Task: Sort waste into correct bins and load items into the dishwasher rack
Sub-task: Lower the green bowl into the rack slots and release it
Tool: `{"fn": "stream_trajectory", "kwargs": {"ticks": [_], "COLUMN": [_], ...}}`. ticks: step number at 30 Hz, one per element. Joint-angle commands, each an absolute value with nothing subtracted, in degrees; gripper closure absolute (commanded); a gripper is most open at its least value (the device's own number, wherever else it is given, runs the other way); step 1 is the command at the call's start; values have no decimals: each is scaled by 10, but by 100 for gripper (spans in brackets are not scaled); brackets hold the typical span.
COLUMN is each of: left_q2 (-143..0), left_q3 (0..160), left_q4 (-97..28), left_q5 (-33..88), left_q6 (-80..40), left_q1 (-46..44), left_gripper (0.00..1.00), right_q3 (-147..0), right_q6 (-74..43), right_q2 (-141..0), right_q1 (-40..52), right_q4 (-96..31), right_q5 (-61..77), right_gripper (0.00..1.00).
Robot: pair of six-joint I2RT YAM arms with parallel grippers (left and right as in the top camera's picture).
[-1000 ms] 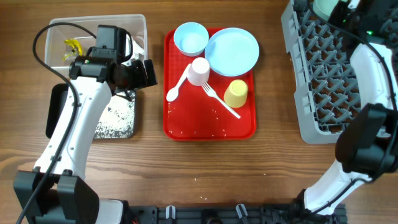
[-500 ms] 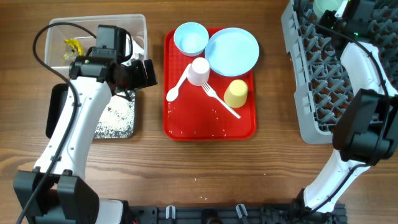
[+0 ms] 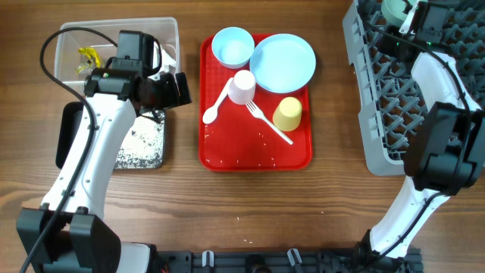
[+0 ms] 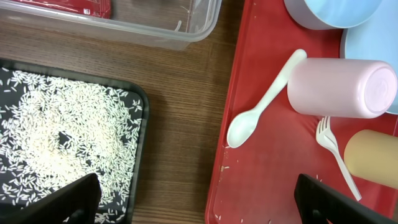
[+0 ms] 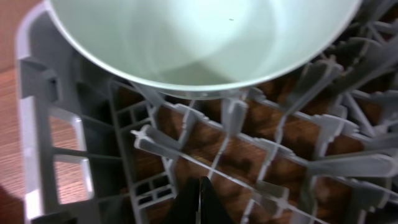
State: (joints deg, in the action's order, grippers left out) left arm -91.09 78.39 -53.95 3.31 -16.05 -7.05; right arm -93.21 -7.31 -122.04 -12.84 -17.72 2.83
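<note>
While the left gripper (image 4: 202, 202) hangs over the gap between the black tray (image 3: 67, 136) and the red tray (image 3: 227, 155), its jaws stand wide apart and hold nothing. The wrist view shows one fingertip over the black tray's corner and the other over the red tray. White rice grains (image 3: 140, 142) lie spread across the black tray. Just behind it sits the clear tub (image 3: 173, 26), with a yellow wrapper (image 3: 89, 57) inside near its far left side.

On the red tray a small blue bowl (image 3: 232, 46) and the blue plate (image 3: 283, 62) sit side by side at the far end. The whitish-pink cup (image 3: 242, 86) stands upside down just in front of the bowl. The white spoon (image 3: 218, 102) rests to the cup's left. The white fork (image 3: 267, 121) lies diagonally between the pink cup and the yellow cup (image 3: 288, 114).

The right arm reaches over the far corner of the grey dishwasher rack (image 3: 379, 114). A second pale bowl (image 3: 394, 9) rests there among the pegs. The right gripper (image 5: 200, 202) is just beside that bowl and apart from it, its jaws pressed together around nothing.
</note>
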Motion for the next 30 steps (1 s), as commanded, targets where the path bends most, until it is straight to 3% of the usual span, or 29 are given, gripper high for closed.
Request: {"fn": "stream_trajectory", "kwargs": {"ticks": [1,6,18,30], "left_q2": [-915,-915,-915,-915], "left_q3": [787,787,787,787], "left_q4": [-538,-538,-538,-538], "left_q5": [40,40,40,40], "left_q6": [-168,-168,-168,-168], "left_q1": [-69,-69,-69,-69], "left_gripper": [0,0,0,0], "right_q3": [-943,-948,-948,-948], "right_q6": [-75,-74,-91,-92], "right_q2": [-1185,-1124,-1206,-1235], "right_q1": [-127,-127,-128,-127], "right_q4": [-167,-144,-54,-80], "right_q5": [79,73,34,35], "right_gripper": [94,88,88,88]}}
